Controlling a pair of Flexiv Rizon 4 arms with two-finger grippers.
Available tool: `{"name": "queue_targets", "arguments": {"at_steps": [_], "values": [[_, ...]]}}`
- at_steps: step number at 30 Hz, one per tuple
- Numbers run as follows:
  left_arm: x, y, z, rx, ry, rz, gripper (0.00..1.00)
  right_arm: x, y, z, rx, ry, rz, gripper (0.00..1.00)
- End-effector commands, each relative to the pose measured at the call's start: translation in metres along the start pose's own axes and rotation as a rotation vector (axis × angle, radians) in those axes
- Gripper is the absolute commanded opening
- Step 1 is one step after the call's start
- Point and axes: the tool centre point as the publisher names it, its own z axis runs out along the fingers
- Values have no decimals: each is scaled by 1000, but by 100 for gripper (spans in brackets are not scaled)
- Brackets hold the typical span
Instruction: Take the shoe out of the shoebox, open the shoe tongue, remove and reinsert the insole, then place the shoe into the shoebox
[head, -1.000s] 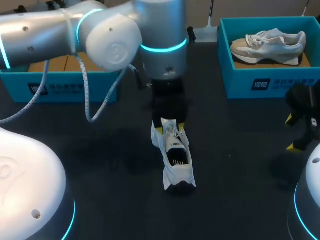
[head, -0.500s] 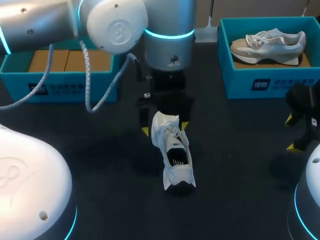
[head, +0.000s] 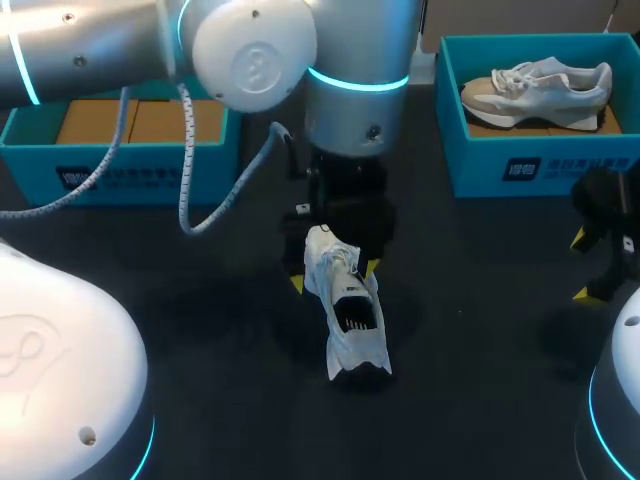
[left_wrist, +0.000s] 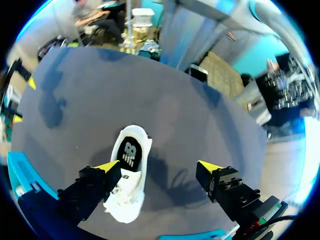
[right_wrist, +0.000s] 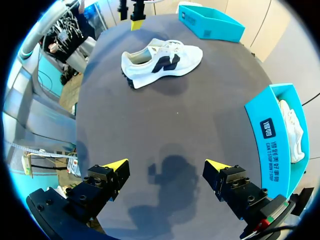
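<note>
A white sneaker (head: 347, 312) stands on the dark table (head: 470, 340) in the middle, toe toward the far side, its dark inside showing. My left gripper (head: 335, 272) hangs open over its toe end, one yellow tip on each side, clear of the shoe. In the left wrist view the sneaker (left_wrist: 127, 175) lies by one finger (left_wrist: 95, 182) and the left gripper (left_wrist: 159, 167) holds nothing. My right gripper (head: 592, 265) is open near the right edge, far from the shoe. From the right wrist, the sneaker (right_wrist: 160, 60) is well ahead of the empty right gripper (right_wrist: 167, 165).
A blue shoebox (head: 520, 165) at the back right holds a second pale sneaker (head: 540, 92). Another blue shoebox (head: 120, 175) at the back left has brown card inside. My left arm's big joints reach over the table's back middle.
My left gripper has gone from narrow around the shoe's toe end to wide open, letting the shoe go, and the arm has shifted slightly right. The shoe and right arm stayed put.
</note>
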Motion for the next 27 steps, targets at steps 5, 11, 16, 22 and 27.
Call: {"name": "queue_targets", "arguments": {"at_steps": [5, 11, 16, 22, 27], "values": [[-5, -4, -3, -18, 41, -179, 100, 1, 0, 0, 3, -2, 1, 100], [1, -17, 12, 46, -70, -264, 100, 1, 0, 0, 3, -2, 1, 100], [1, -41, 23, 12, -89, -472, 100, 1, 0, 0, 3, -2, 1, 100], [1, -41, 23, 12, -89, -472, 100, 1, 0, 0, 3, -2, 1, 100], [1, -41, 23, 12, -89, -472, 100, 1, 0, 0, 3, -2, 1, 100]]}}
